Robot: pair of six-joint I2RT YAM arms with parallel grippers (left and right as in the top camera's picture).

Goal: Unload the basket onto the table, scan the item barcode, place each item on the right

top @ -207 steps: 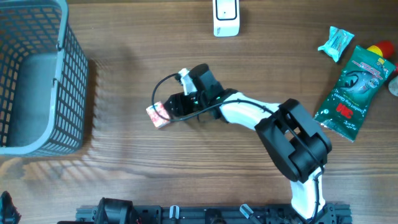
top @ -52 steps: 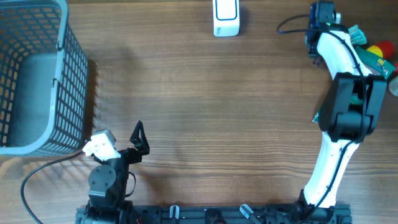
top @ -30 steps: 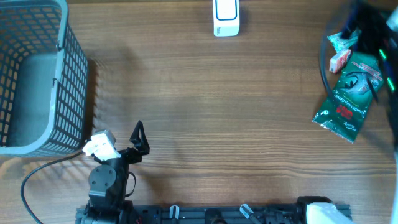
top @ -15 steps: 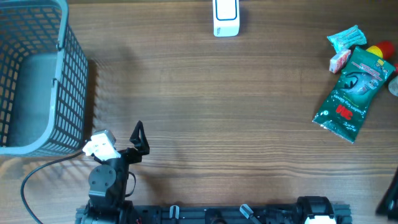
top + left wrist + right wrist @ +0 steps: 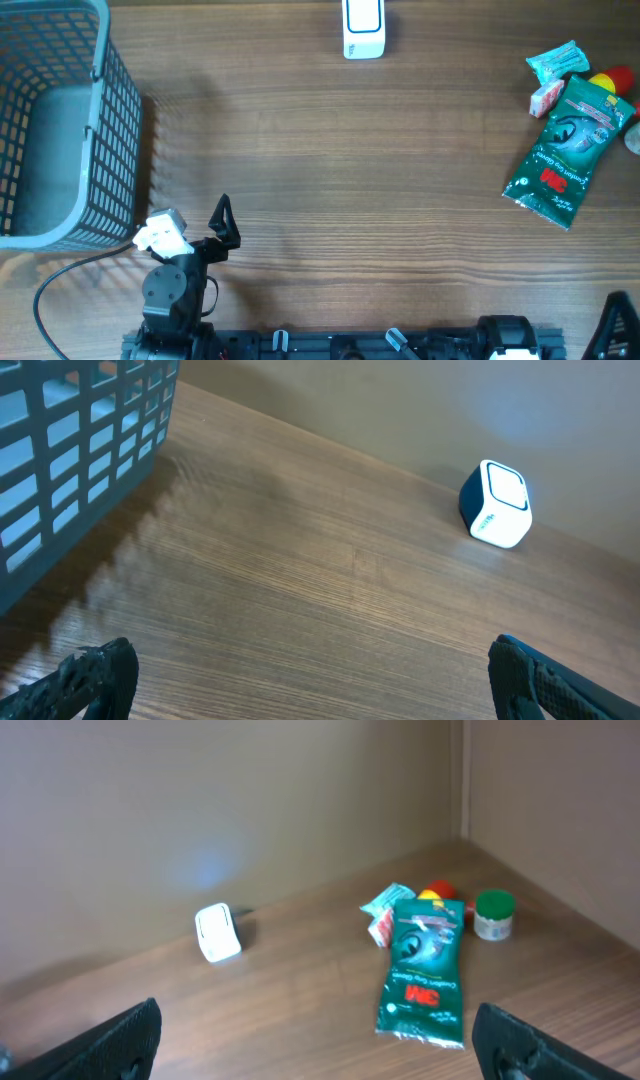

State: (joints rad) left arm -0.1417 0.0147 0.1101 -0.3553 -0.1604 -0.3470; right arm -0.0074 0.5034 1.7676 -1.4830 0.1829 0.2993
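Packet [image 5: 545, 97] now lies released beside the far-right green pouch [image 5: 565, 150], left pincer [image 5: 310, 682] and right pincer [image 5: 318, 1042] gaping empty, so scanning seems done.

Mock shop checkout on a robot test bench: a wood-grain table [image 5: 350, 180] boxed in by plain brown walls [image 5: 250, 800]. A white scanner [image 5: 495, 505] stands ahead and right of the left gripper [image 5: 315, 680], a grey mesh basket [image 5: 70, 450] ahead-left — packaged goods [image 5: 425, 970] lie ahead of the right gripper [image 5: 320, 1040].
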